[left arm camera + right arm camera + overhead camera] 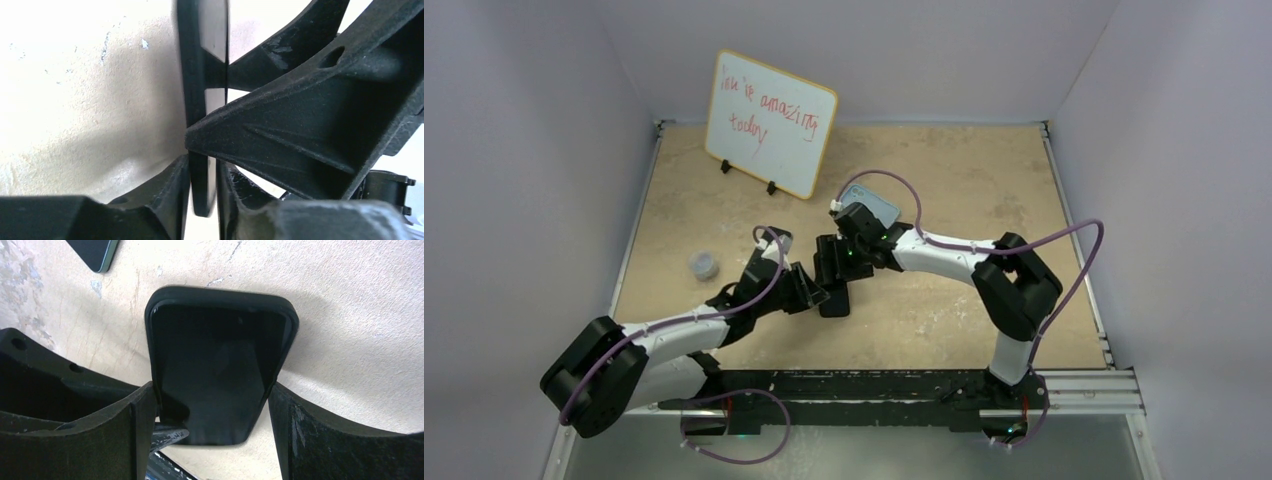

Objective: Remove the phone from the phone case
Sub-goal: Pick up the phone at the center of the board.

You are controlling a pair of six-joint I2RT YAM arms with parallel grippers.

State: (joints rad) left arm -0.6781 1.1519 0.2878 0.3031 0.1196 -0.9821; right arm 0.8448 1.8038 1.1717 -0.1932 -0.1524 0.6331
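Observation:
A black phone case [835, 298] is held just above the table's middle by both grippers. In the right wrist view the case [220, 355] faces the camera, dark and glossy inside its rim. My right gripper [212, 410] is shut on its two long edges. In the left wrist view the case [200, 100] shows edge-on, and my left gripper [202, 200] is shut on its lower end. In the top view the left gripper [819, 295] and right gripper [834, 272] meet at the case. A teal-edged phone [871, 207] lies flat on the table beyond the left wrist, and one corner shows in the right wrist view [95, 251].
A whiteboard [769, 122] with red writing stands at the back left. A small grey cap [704, 264] lies on the table to the left of the left arm. A metal rail [1084, 385] runs along the near edge. Walls close in both sides.

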